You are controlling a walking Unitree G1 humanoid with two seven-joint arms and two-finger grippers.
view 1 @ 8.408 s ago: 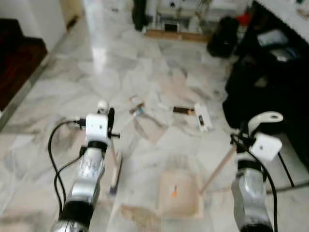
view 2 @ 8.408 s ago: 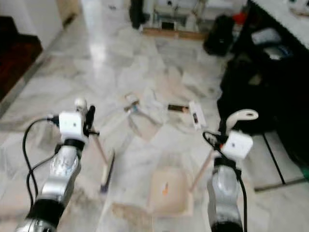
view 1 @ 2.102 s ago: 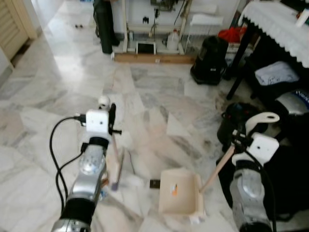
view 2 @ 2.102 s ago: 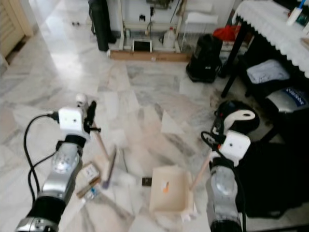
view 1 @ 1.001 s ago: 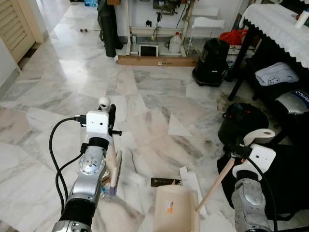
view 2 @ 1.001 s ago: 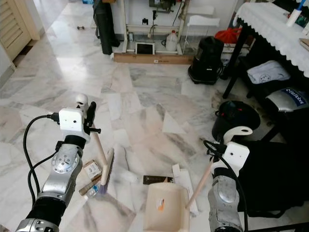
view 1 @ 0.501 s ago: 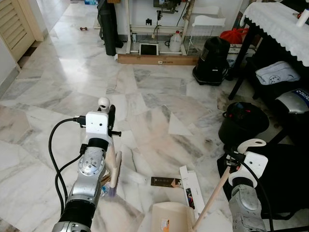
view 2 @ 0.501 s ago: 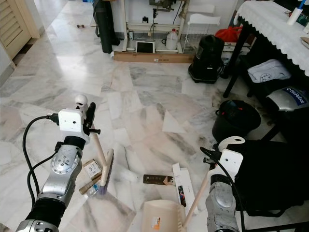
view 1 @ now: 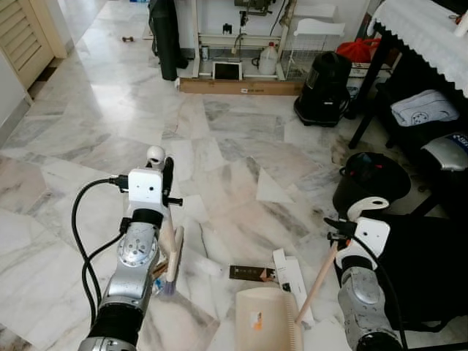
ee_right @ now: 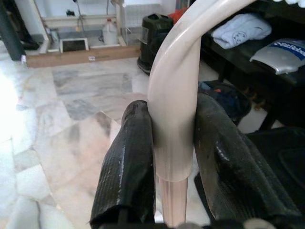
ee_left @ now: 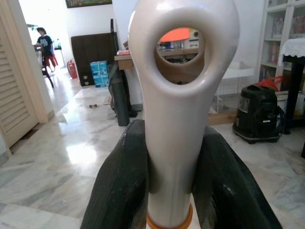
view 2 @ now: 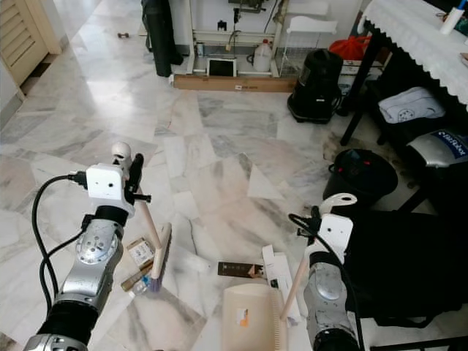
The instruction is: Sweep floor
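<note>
My left gripper (view 1: 167,184) is shut on the white handle of a broom (ee_left: 177,114). The brush head (view 1: 172,262) rests on the marble floor beside a small cardboard box (view 2: 138,252). On the other side, the right gripper (view 1: 338,235) is shut on the cream handle (ee_right: 174,109) of a dustpan, whose stick slants down to the beige pan (view 1: 268,322) on the floor near my feet. A dark brown box (view 1: 251,273) and a white box (view 1: 292,281) lie just beyond the pan's far edge.
A black bin (view 1: 371,190) and a dark table with a white cloth (view 1: 417,29) stand at the right. A black vacuum (view 1: 325,89), a wooden board (view 1: 238,88) and shelves are at the back. In the left wrist view a person (ee_left: 43,40) stands far off.
The right arm has swung inward and the dustpan has slid back toward me, uncovering the white box. The broom and left arm have hardly moved. The camera has shifted slightly.
</note>
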